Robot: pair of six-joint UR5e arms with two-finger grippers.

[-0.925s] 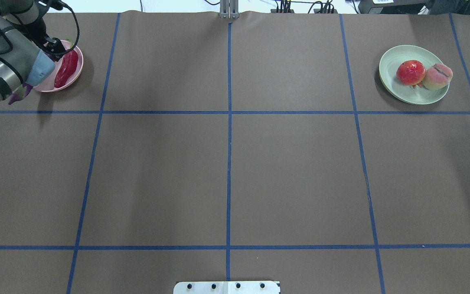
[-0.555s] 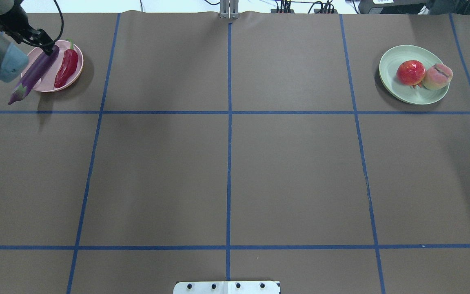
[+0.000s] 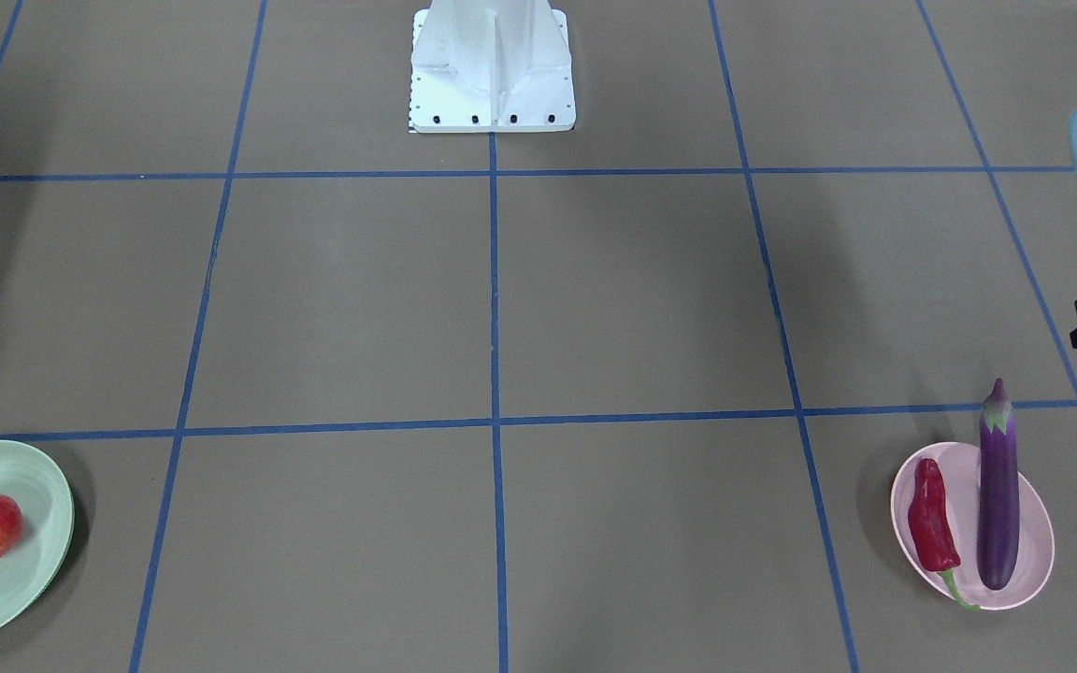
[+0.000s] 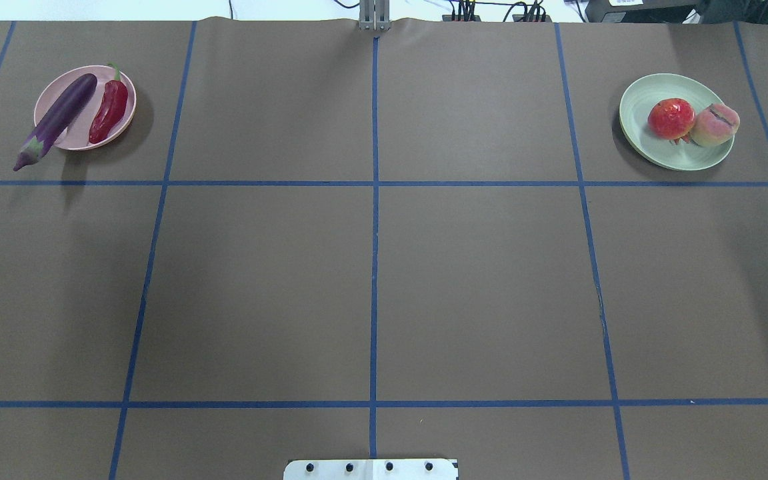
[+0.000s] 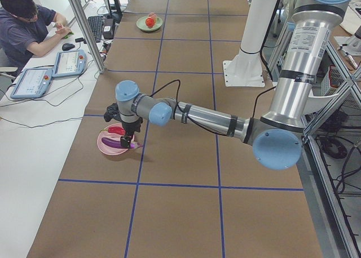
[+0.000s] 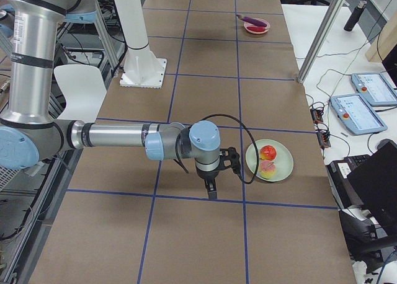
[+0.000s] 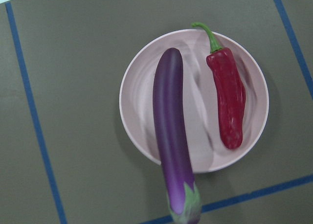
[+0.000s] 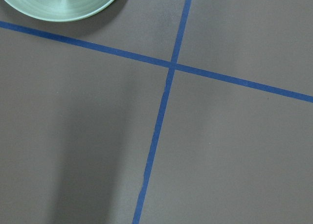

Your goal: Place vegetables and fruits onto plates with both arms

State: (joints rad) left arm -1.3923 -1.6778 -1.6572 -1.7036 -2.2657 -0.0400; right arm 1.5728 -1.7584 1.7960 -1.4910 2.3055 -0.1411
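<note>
Frankly, left gripper [image 5: 128,139], over eggplant [image 5: 114,145], and right gripper [image 6: 212,190]: opening cannot be told.

Likely lab: teach pendants [image 5: 70,63], operator [image 5: 25,27].

eggplant [image 4: 57,117], chili [image 4: 109,113] — pink plate [image 4: 81,133], fruits [image 4: 671,118] — green plate [image 4: 644,100]

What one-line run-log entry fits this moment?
pink plate: eggplant, cap end overhanging rim, beside chili pepper | green plate: red fruit beside peach | status: all four plated
</note>
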